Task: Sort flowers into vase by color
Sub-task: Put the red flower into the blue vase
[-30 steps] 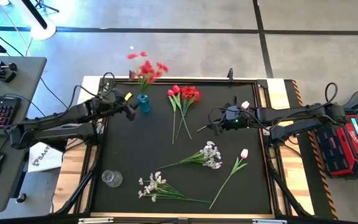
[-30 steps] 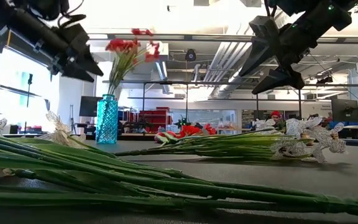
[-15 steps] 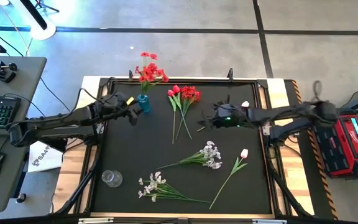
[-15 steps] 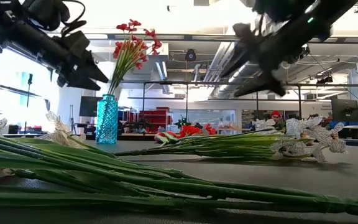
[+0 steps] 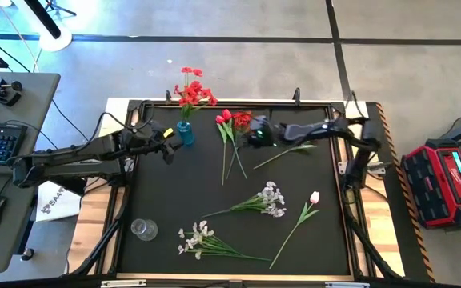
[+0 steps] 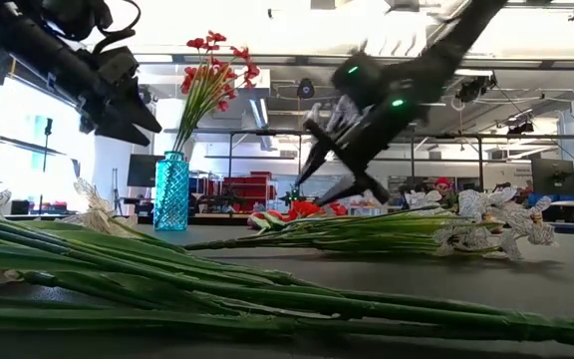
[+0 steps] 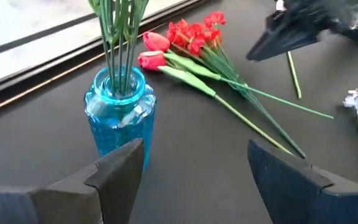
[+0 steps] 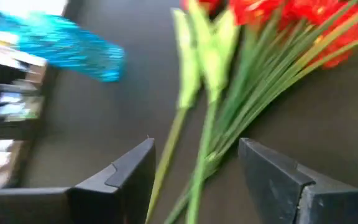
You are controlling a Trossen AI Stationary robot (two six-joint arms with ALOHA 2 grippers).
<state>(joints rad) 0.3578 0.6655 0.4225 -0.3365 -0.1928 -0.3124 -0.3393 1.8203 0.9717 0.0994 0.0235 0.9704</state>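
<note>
Black bench matting carries light, floppy red flowers (image 5: 234, 122) near its far edge, so we judge our spread, empty right gripper (image 5: 256, 134) should pinch their thin stems midway, while our left gripper (image 5: 166, 149) waits open beside the blue vase (image 5: 185, 133).

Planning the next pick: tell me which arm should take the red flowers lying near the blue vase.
Right. The right gripper hangs open directly over the red flowers. The left gripper, also open, sits beside the blue vase, farther from them.

Left gripper (image 5: 169, 146) agape — right gripper (image 5: 254, 133) agape, low.
</note>
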